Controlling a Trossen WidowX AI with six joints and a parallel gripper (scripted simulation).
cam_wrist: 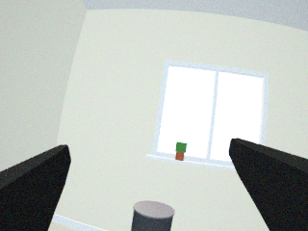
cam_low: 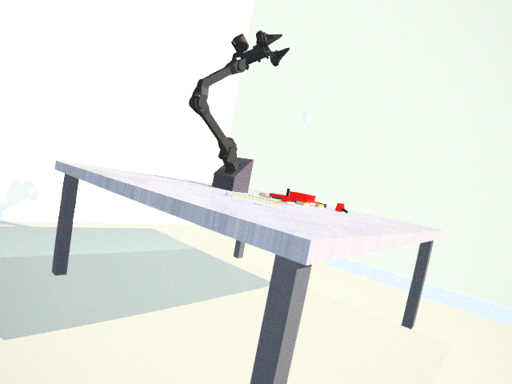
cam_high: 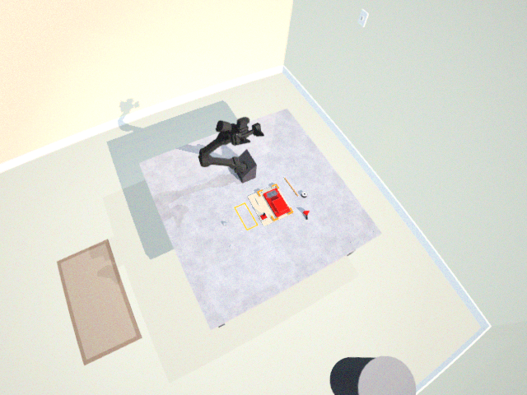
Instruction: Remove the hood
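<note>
Looking across the table [cam_high: 255,263] [cam_low: 231,214], we see the arm [cam_high: 212,160] [cam_low: 210,119] rising from its base [cam_high: 249,171] [cam_low: 241,180] on the far side. Our gripper [cam_high: 252,135] [cam_low: 285,42] [cam_wrist: 152,150] is high above the tabletop, fingers spread wide with nothing between them. Nearer than the base, we have the cream board [cam_high: 255,204] [cam_low: 290,202] under the red car [cam_high: 278,202] [cam_low: 302,196]; its hood is too small for us to make out separately. In the top view, the marked area [cam_high: 246,216] [cam_low: 260,199] lies just left of the board. Right of the car, we see a thin stick [cam_high: 291,187], a red-and-black piece [cam_high: 305,214] [cam_low: 340,207] and a small wheel [cam_high: 304,192].
</note>
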